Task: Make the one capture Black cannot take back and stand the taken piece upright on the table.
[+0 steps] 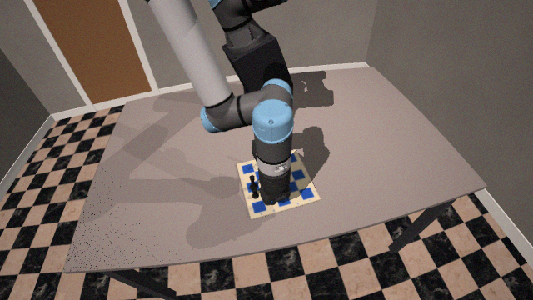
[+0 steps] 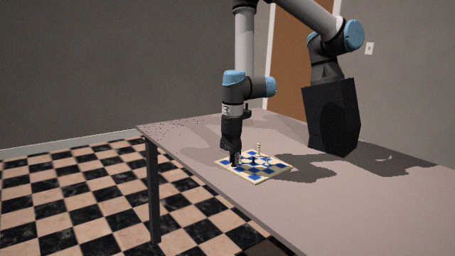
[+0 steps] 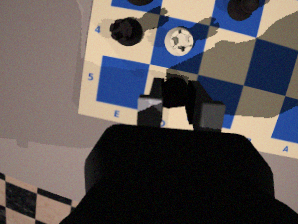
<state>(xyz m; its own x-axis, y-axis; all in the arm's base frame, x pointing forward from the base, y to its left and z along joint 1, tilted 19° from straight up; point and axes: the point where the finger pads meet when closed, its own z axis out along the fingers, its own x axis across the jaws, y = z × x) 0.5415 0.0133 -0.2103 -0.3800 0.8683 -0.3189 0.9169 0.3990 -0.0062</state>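
The small blue-and-cream chessboard lies on the grey table; it also shows in the exterior view [image 2: 253, 166]. My gripper [image 3: 175, 93] stands low over the board's edge row marked 5 and is shut on a black piece [image 3: 176, 91] there, one square in from the E corner. A white piece [image 3: 180, 40] stands on the square just beyond it in row 4. In the top view my gripper [image 1: 271, 199] hides the held piece.
Two black pieces [image 1: 252, 181] [image 1: 255, 192] stand just left of my gripper in the top view. A taller white piece [image 2: 259, 149] stands at the board's far side. The table edge is close to the board on the near side.
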